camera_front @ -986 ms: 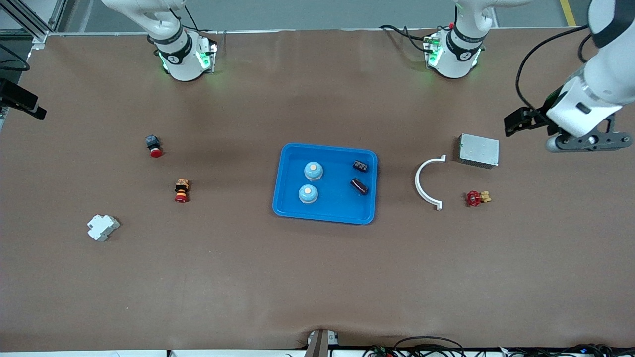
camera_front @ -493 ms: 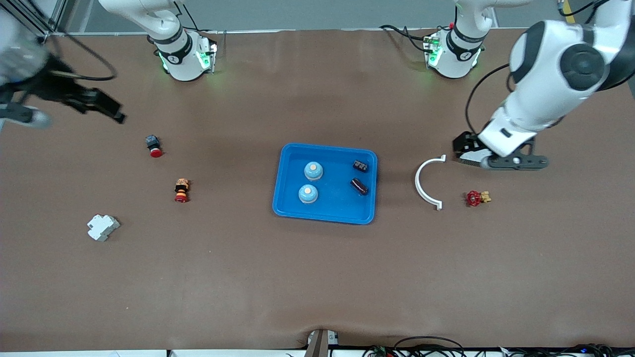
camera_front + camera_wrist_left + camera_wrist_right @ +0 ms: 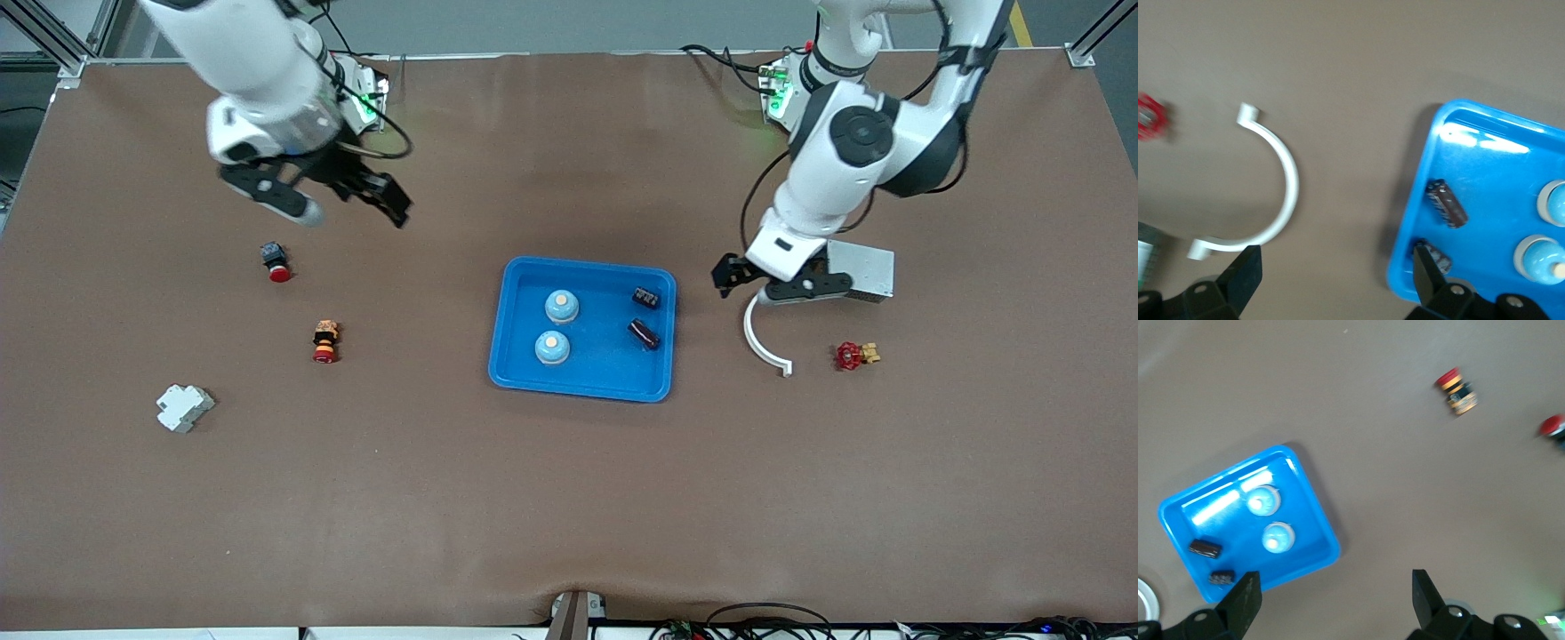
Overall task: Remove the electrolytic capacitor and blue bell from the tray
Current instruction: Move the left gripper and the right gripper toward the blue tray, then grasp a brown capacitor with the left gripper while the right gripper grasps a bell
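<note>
A blue tray [image 3: 514, 356] sits mid-table. In it stand two light-blue bells [image 3: 562, 306] [image 3: 552, 348] toward the right arm's end, and two dark capacitors [image 3: 646, 297] [image 3: 645, 334] lie toward the left arm's end. My left gripper [image 3: 727, 273] is open and empty, in the air over the table just outside the tray's edge; its wrist view shows the tray [image 3: 1485, 167] and capacitors [image 3: 1446, 204] [image 3: 1436, 256]. My right gripper [image 3: 384, 197] is open and empty, over bare table. Its wrist view shows the tray [image 3: 1318, 513], bells [image 3: 1263, 500] [image 3: 1278, 537] and capacitors [image 3: 1205, 549] [image 3: 1222, 577].
A white curved clamp [image 3: 758, 342], a grey metal box [image 3: 867, 268] and a red valve [image 3: 852, 356] lie toward the left arm's end. A red push button [image 3: 276, 261], a red-and-yellow button [image 3: 325, 342] and a white breaker [image 3: 184, 407] lie toward the right arm's end.
Both arms have swung in from the table's ends toward the tray. The left gripper moved from over the grey box to beside the tray. Nothing on the table moved.
</note>
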